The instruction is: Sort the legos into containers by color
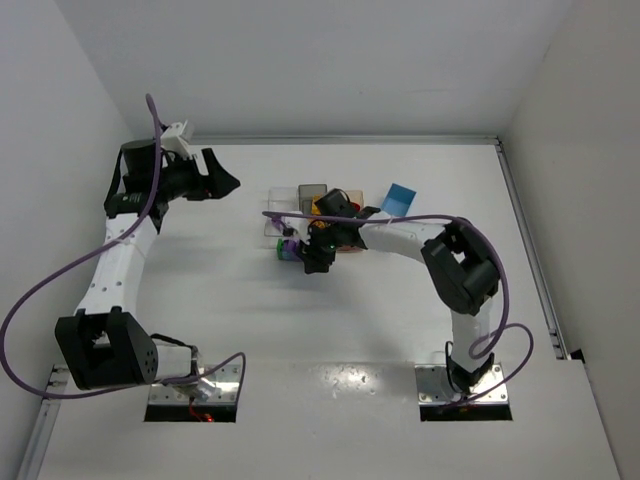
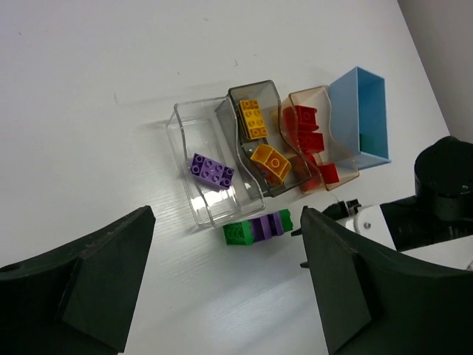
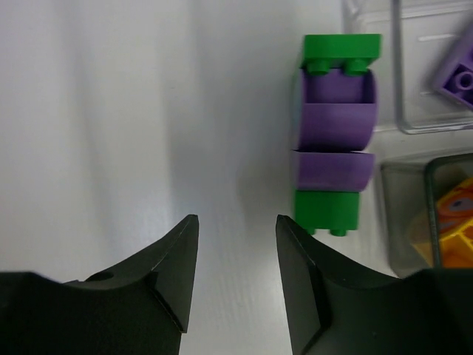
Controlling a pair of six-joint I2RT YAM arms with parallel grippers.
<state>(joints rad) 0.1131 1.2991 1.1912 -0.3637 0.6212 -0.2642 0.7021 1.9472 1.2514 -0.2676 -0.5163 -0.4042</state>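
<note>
At the far left, the left hand (image 2: 227, 213) hung high over the counter (image 1: 400, 320). Its fingers were spread wide and nothing was between them. Well ahead of it and below stood four bins in a row. A clear bin (image 2: 181, 148) held one purple brick (image 2: 212, 171). Next came a grey bin (image 2: 244, 92) with yellow bricks (image 2: 253, 118), a tan bin (image 2: 303, 96) with red bricks (image 2: 303, 126), and last a blue bin (image 2: 369, 111). On this hand's side of the clear and grey bins a stack of bricks (image 3: 332, 133) lay loose on the counter. It was green at each end and purple in the middle.

Further right, the right hand (image 3: 236, 222) hovered low beside that stack. Its fingers stood close together with a narrow gap and held nothing. The stack lay just ahead of this hand and to the right of its right finger, outside the gap. Its long axis ran straight away from the hand, in line with the fingers.

The right hand was plainly the nearer one. To my judgement, it would need to shift right, then close across the stack's short width.
</note>
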